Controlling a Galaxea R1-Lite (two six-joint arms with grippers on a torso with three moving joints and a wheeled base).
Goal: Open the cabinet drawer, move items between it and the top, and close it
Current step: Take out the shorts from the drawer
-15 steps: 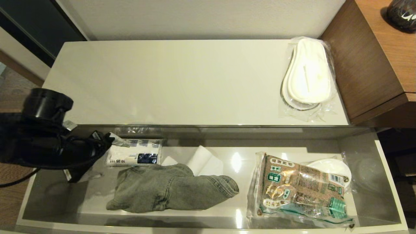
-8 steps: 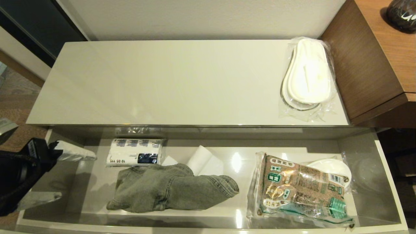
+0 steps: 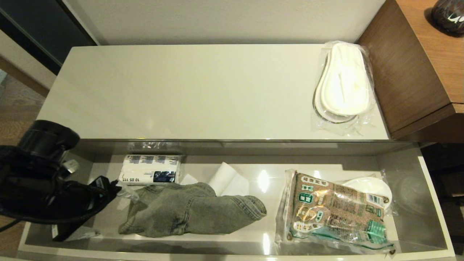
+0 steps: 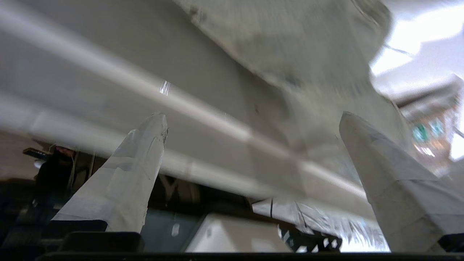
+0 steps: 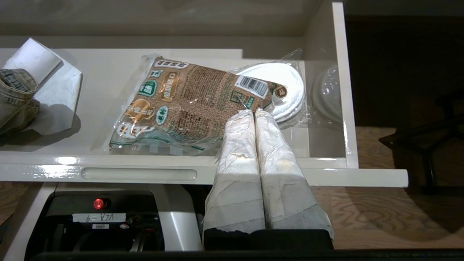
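Your left gripper (image 3: pixel 92 210) hangs inside the open cabinet drawer (image 3: pixel 431 203) at its left end, jaws spread wide and empty, just beside the crumpled jeans (image 3: pixel 192 210) lying left of centre on the drawer floor; the wrapped slippers (image 3: pixel 342 85) already rest at the right end of the top (image 3: pixel 188 90). You appear to be on the pick of the jeans, so next bring those jaws over a fold and close. Your right gripper (image 5: pixel 255 114) waits at the drawer's front, jaws pressed together.
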